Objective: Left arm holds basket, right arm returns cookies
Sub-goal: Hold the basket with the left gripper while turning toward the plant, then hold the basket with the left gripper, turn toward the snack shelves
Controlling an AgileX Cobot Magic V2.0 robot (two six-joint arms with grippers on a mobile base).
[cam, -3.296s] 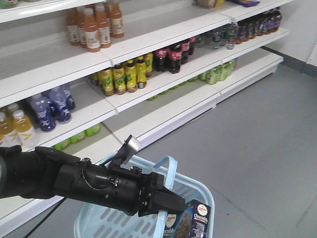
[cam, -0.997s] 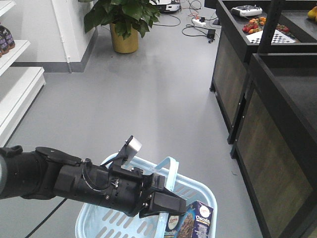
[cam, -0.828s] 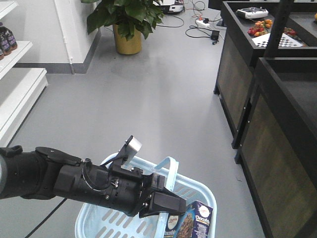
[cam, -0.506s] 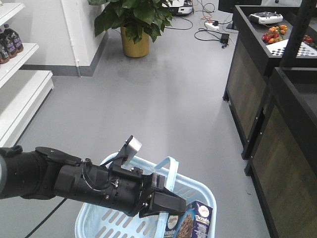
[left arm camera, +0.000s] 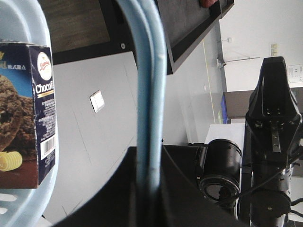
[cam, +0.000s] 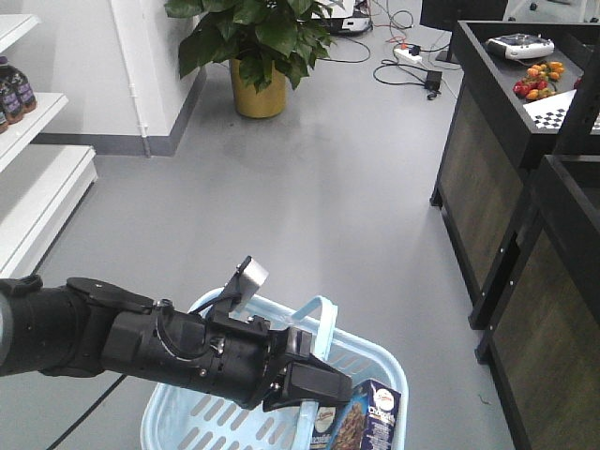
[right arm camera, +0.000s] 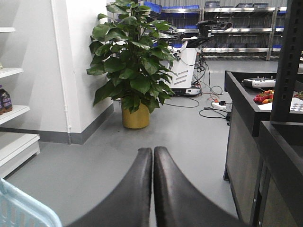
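Holding the basket by its handle, cookies inside

Front view: you see the left arm (cam: 141,342) reaching across the lower frame. Its gripper (cam: 314,386) is clenched on the arched handle (cam: 323,314) of the light blue basket (cam: 187,422). The cookies (cam: 370,422) stand inside the basket at its far end, just beside the gripper. A potted plant (cam: 253,37) stands on the grey floor beyond, and a black counter (cam: 497,122) lines the picture's right edge.

Left wrist view: the handle runs down between the black jaws, which grip it. The cookies lie against the basket's rim. The right arm (left arm camera: 272,118) stands well apart.

Right wrist view: your right gripper (right arm camera: 153,156) has both fingers pressed together with nothing between them. A corner of the basket shows low in the frame.
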